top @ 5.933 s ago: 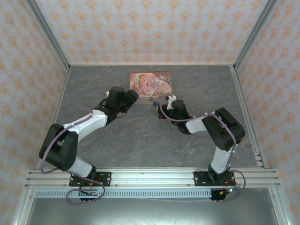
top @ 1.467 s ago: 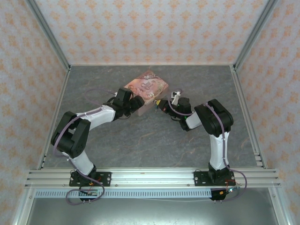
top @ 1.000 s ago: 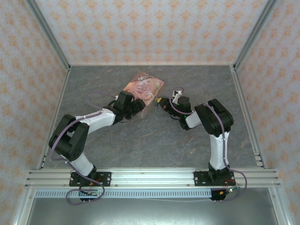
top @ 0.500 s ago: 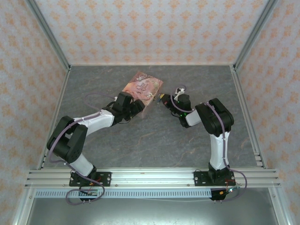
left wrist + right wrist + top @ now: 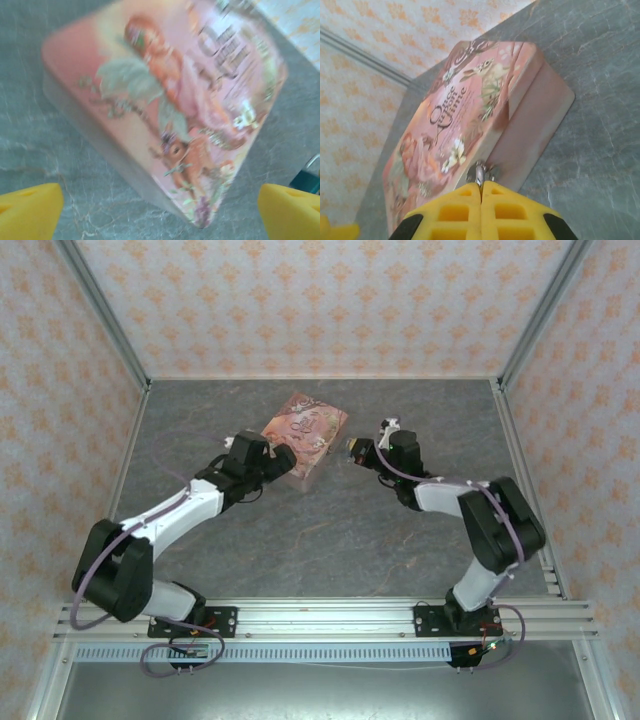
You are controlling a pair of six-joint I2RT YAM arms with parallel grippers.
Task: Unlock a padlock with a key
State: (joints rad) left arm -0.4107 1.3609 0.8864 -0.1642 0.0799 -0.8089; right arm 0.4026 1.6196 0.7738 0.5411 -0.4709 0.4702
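Right gripper (image 5: 481, 192) pinches key (image 5: 480, 174) near pink tin (image 5: 470, 120), left gripper (image 5: 160, 211) spread; padlock (image 5: 306, 179), lower right of left-wrist view, apparently hangs on the key.

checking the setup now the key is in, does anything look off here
The pink tin lies askew, turned diagonally on the table. Nothing looks spilled or broken; the right gripper pinches the key.

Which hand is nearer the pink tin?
Left. The left hand, open, is at the near-left edge of the tin; the right hand, pinching a small key, is off its right side with a gap.
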